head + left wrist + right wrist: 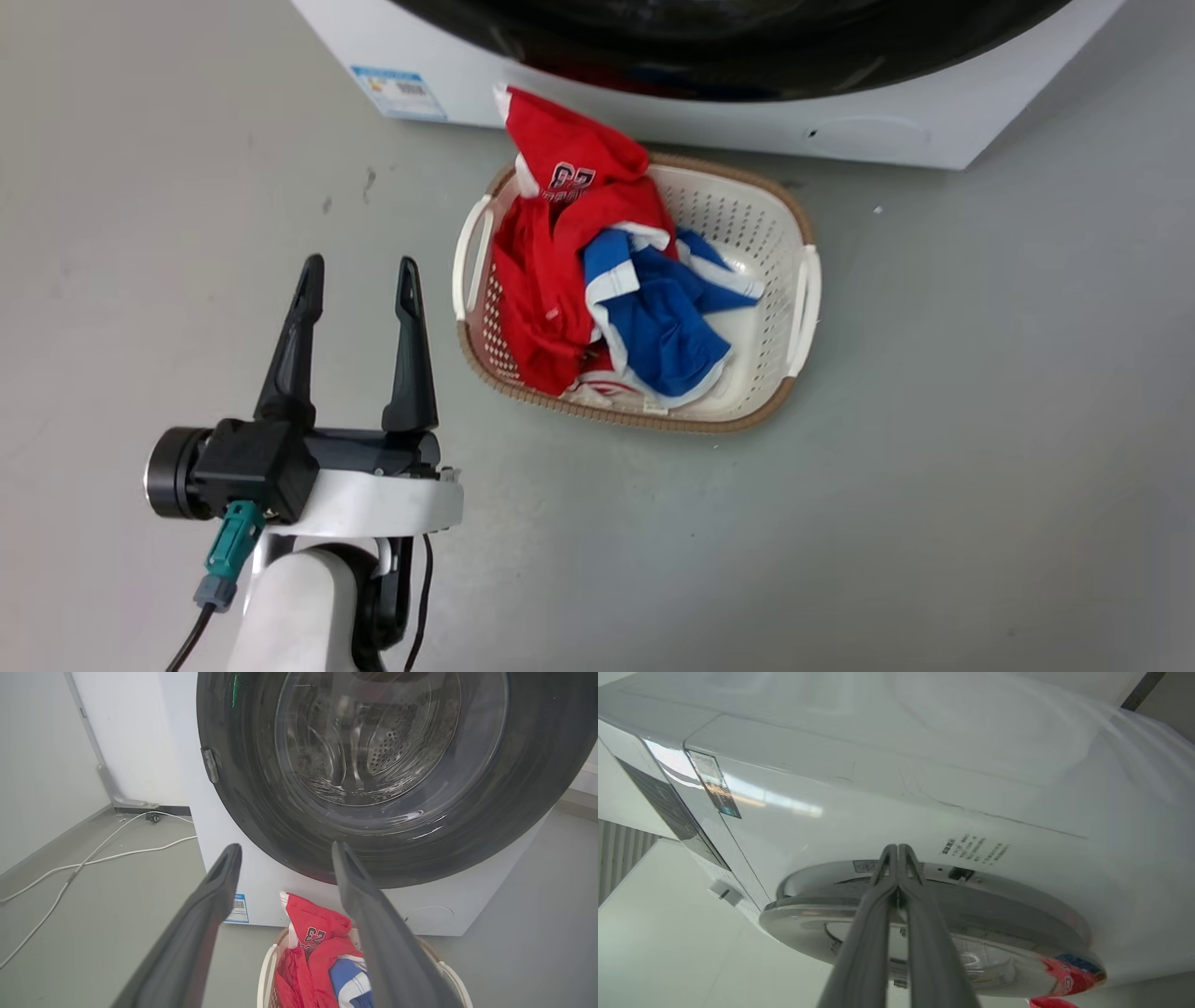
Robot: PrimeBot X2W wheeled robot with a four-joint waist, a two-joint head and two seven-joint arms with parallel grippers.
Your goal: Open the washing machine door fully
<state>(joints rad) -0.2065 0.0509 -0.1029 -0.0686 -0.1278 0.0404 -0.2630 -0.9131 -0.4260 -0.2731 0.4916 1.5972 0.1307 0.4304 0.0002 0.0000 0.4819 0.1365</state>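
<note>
Grey floor [934, 485]; cables [93, 861] nr washing machine [271, 891]

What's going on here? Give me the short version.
A two-armed robot is working on the big white front-loading washing machine. Its right gripper, fingers pressed shut, has its tips at the rim of the large round glossy black door, which looks closed or barely ajar. The left gripper hangs open and empty over the grey floor, beside a white perforated laundry basket of red and blue clothes.
</note>
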